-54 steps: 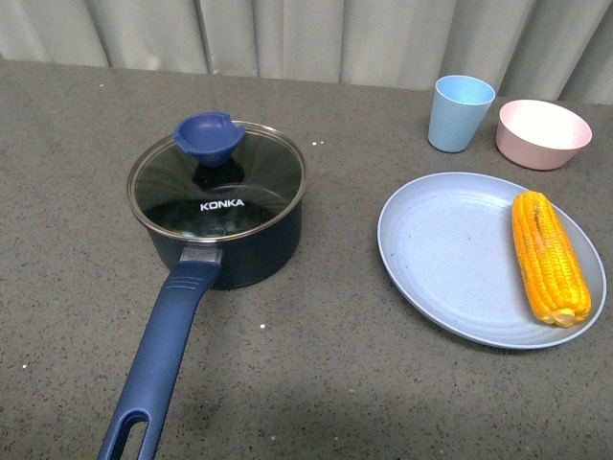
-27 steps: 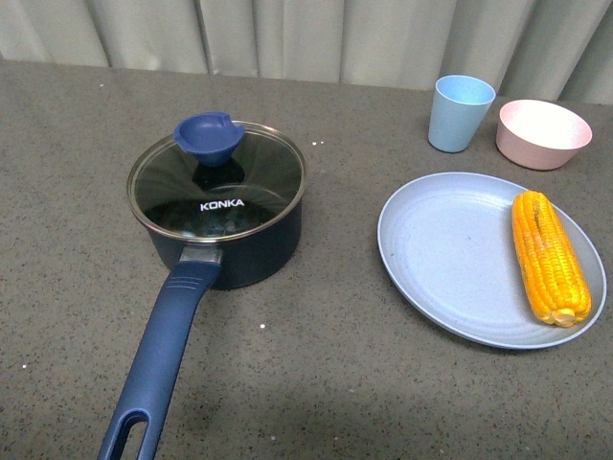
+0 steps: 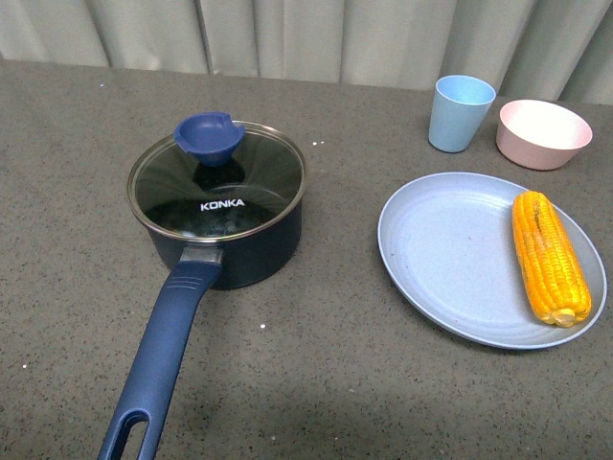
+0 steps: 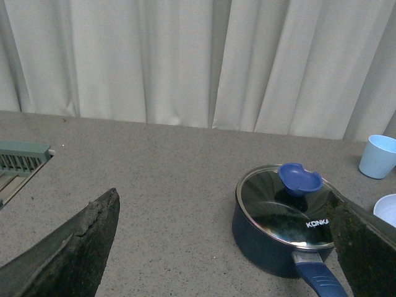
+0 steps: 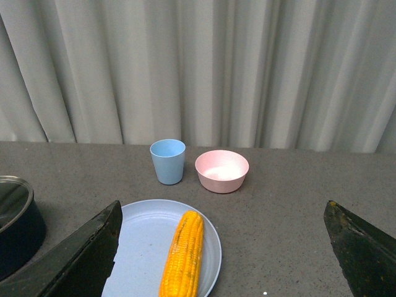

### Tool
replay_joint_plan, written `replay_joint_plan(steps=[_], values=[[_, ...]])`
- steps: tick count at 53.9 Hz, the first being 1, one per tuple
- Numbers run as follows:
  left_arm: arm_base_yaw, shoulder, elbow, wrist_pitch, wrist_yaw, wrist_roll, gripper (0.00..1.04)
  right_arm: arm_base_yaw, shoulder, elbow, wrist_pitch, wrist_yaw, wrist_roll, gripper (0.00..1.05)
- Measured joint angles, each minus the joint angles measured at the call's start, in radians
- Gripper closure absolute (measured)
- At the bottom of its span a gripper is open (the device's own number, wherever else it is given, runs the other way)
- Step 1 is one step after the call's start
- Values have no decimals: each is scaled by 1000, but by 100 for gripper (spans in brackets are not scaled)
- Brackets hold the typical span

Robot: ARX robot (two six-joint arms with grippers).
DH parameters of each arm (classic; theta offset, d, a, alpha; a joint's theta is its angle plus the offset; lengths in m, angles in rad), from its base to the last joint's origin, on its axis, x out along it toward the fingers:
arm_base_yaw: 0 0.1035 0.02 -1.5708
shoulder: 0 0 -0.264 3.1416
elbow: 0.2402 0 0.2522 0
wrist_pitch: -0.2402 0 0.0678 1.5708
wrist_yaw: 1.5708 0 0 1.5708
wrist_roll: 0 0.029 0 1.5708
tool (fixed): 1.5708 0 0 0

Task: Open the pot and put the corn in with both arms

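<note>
A dark navy pot (image 3: 230, 251) is sitting on the left part of a grey speckled table (image 3: 326, 383), its glass lid (image 3: 251, 182) marked KONKA resting closed on top, with a blue knob (image 3: 208, 137) at its centre. The pot's long blue handle (image 3: 165, 350) is pointing toward the camera in the front view. Well to the right, a yellow-orange corn (image 3: 549, 257) cob is lying on the right side of a pale blue plate (image 3: 445, 254), lengthwise away from the camera. Behind the plate, a light blue cup (image 3: 460, 113) and a pink bowl (image 3: 542, 133) are standing side by side, near each other, in front of a pale curtain (image 3: 306, 38). Neither arm is showing in the front view. In the left wrist view, the left gripper (image 4: 223, 195) is hanging above the table with its dark fingers (image 4: 71, 250) spread wide apart, gripping nothing, and the pot is lying beyond it. In the right wrist view, the right gripper (image 5: 223, 204) is likewise holding its fingers (image 5: 80, 260) spread wide and empty, with the plate and corn lying between them further off.
</note>
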Motion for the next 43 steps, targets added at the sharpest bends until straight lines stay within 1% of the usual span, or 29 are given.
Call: replay_joint_plan(steps=[10, 11, 13, 14, 16, 19, 22, 28, 31, 35, 42, 43], values=[[-1, 1, 0, -1, -8, -2, 7, 0, 0, 0, 0, 0, 0, 9], [-8, 5, 2, -6, -27, -3, 7, 0, 0, 0, 0, 0, 0, 9], [-45, 29, 14, -59, -151, -26, 7, 0, 0, 0, 0, 0, 0, 9], [-54, 38, 17, -71, -182, -33, 7, 0, 0, 0, 0, 0, 0, 9], [-75, 79, 21, -91, -286, -55, 7, 0, 0, 0, 0, 0, 0, 9], [-77, 124, 22, -82, -342, -65, 7, 0, 0, 0, 0, 0, 0, 9], [-75, 170, 26, -43, -344, -82, 7, 0, 0, 0, 0, 0, 0, 9], [-76, 323, 45, 117, -307, -121, 7, 0, 0, 0, 0, -1, 0, 9], [-86, 433, 54, 230, -298, -134, 7, 0, 0, 0, 0, 0, 0, 9], [-120, 671, 83, 460, -285, -142, 7, 0, 0, 0, 0, 0, 0, 9], [-167, 998, 172, 720, -261, -158, 7, 0, 0, 0, 0, 0, 0, 9], [-171, 1022, 181, 737, -261, -158, 7, 0, 0, 0, 0, 0, 0, 9]])
